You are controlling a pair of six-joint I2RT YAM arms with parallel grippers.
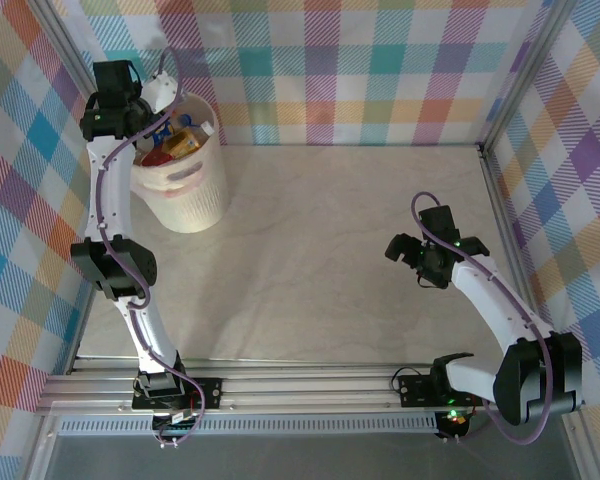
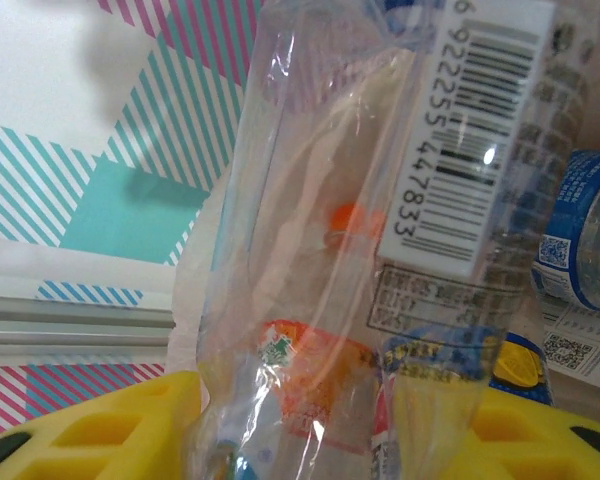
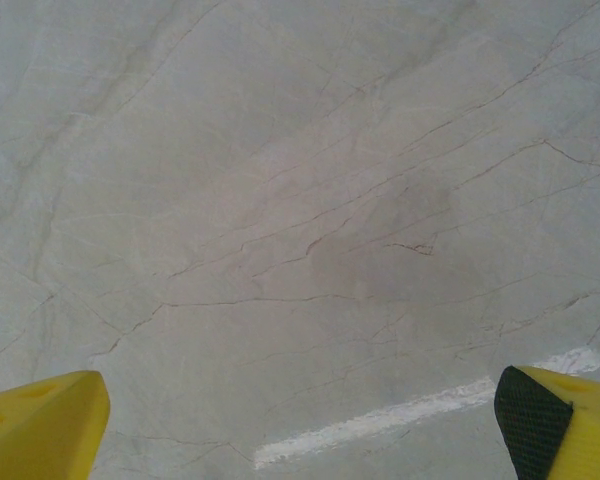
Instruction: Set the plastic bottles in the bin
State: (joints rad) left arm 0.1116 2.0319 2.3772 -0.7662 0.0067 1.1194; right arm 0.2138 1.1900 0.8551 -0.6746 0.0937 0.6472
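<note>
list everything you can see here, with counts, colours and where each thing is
bin: one, translucent whitish, far left of the table
plastic bottles: several, exact count unclear, orange and yellow labels, piled in the bin
clear bottle: one, white barcode label, between the left gripper's fingers
blue-labelled bottle: one, behind the clear bottle
table: one, pale marbled grey
white stripe: one, on the table below the right gripper
plaid walls: three, multicoloured, around the table
rails: silver, near edge
left gripper: one, yellow fingers, over the bin
right gripper: one, yellow fingers, open, over the table's right side
</note>
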